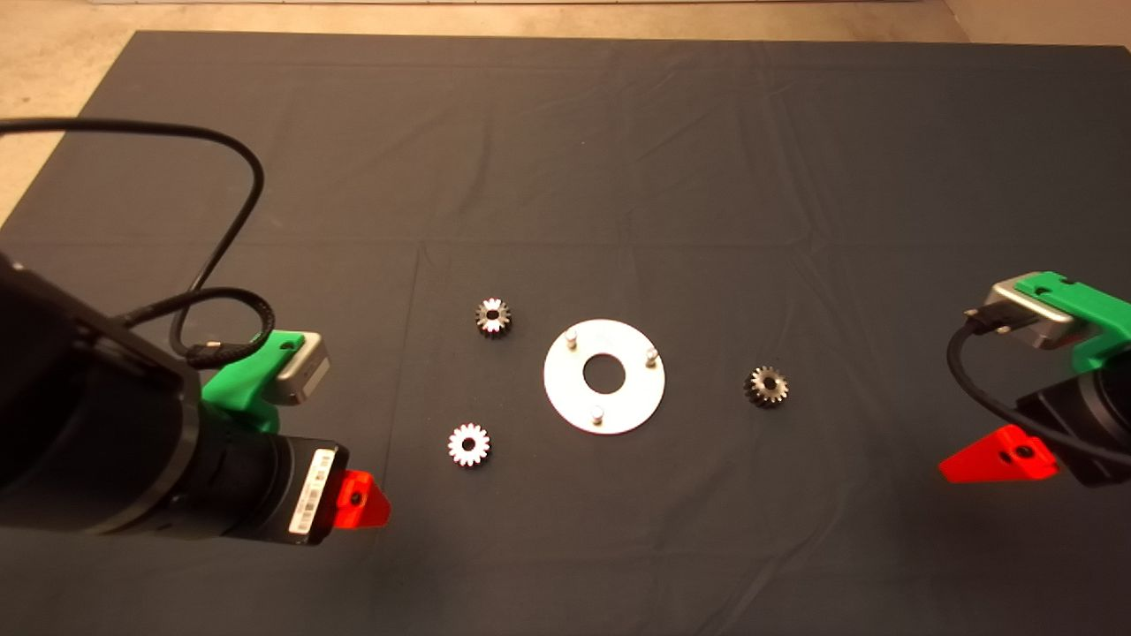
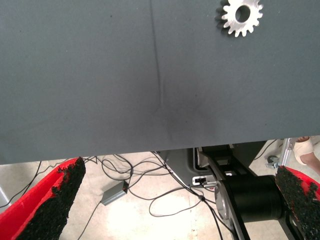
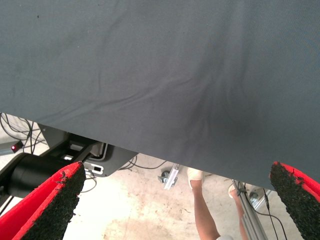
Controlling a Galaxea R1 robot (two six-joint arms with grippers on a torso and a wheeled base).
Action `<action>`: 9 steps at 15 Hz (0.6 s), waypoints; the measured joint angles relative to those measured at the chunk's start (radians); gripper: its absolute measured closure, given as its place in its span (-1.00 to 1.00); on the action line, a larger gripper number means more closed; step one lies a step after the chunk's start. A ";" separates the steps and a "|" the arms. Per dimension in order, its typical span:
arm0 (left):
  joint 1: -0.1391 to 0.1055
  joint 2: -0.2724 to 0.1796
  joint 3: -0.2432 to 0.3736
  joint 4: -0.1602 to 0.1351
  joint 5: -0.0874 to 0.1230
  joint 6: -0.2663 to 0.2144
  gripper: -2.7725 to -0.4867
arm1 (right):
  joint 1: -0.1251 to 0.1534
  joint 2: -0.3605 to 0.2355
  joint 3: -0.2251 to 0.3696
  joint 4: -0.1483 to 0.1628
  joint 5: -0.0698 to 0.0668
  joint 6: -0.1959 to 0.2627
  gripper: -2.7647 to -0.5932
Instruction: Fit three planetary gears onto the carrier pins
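Note:
A flat silver disc [image 1: 618, 406] with a large centre hole lies mid-mat, with three carrier pins [image 1: 571, 336] in a triangle, all bare. Three small toothed gears lie flat around it: one [image 1: 493, 316] at its upper left, one [image 1: 468, 444] at its lower left, one [image 1: 766, 386] to its right. My left gripper [image 1: 362, 502] is at the left, open and empty, a short way left of the lower-left gear, which also shows in the left wrist view [image 2: 242, 16]. My right gripper [image 1: 998, 459] is at the right edge, open and empty.
The dark mat [image 1: 565, 177] covers the table. Past its near edge the wrist views show floor cables [image 2: 150, 185], the robot's black base [image 2: 250, 200] and a person's leg and shoes [image 3: 200, 200].

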 joint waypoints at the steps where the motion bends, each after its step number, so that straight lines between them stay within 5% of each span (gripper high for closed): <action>1: 0.000 0.000 -0.012 0.014 0.000 0.000 -0.99 | 0.000 0.000 0.000 0.000 -0.001 0.000 -0.99; 4: 0.005 0.018 -0.102 0.080 0.000 0.033 -0.99 | 0.000 0.000 0.000 0.000 0.000 0.003 -0.99; 6: 0.036 0.059 -0.219 0.103 0.002 0.080 -0.99 | 0.000 0.000 0.000 0.000 0.000 0.003 -0.99; 9: 0.065 0.212 -0.369 0.116 0.001 0.132 -0.99 | 0.000 0.004 0.000 0.000 0.000 0.004 -0.99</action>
